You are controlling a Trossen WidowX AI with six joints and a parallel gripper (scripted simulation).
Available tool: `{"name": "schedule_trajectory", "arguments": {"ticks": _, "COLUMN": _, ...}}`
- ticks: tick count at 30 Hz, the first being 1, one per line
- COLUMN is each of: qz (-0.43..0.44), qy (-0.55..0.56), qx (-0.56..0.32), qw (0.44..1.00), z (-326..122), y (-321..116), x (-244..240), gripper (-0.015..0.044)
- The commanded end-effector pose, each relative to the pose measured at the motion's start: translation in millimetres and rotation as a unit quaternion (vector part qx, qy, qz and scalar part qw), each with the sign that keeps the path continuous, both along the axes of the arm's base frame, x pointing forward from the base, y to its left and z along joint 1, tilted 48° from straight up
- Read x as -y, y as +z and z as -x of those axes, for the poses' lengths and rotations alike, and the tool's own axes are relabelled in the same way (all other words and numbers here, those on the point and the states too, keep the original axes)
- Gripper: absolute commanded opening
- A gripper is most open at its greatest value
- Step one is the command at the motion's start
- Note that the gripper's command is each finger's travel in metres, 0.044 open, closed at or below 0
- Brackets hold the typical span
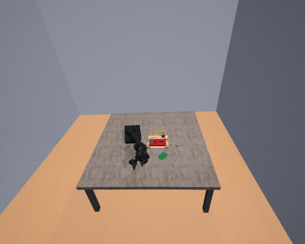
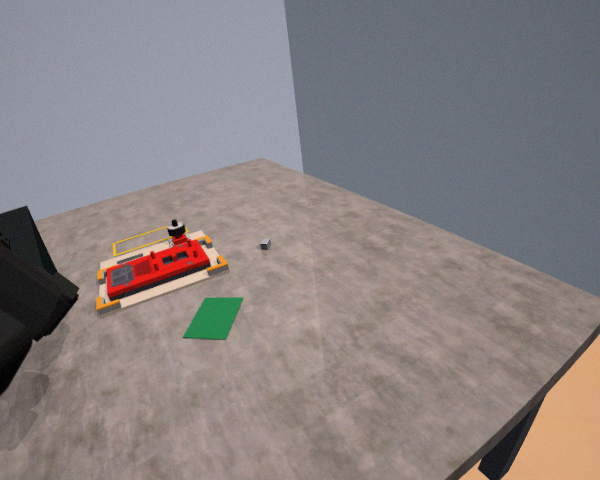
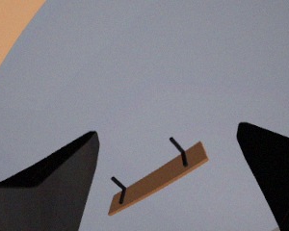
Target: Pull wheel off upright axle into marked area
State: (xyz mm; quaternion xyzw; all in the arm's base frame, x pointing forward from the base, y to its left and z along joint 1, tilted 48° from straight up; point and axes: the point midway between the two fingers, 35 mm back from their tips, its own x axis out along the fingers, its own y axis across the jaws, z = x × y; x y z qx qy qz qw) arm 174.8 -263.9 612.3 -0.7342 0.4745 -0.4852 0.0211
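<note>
Top view: gripper (image 1: 138, 164) spread wide, empty, wheel (image 1: 163, 135) on its axle; no readable writing.

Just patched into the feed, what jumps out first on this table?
The bright red fixture on its pale base sits mid-table, with the small black wheel still on the upright axle at its far corner. A flat green patch lies just in front of it, while the open gripper hangs off to the side, holding nothing.
</note>
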Motion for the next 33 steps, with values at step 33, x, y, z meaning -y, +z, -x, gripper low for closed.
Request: {"name": "schedule_trajectory", "arguments": {"ticks": 33, "qz": 0.503, "qy": -0.159, "qx": 0.158, "qw": 0.835, "z": 230, "y": 92, "x": -333, "gripper": 0.03}}
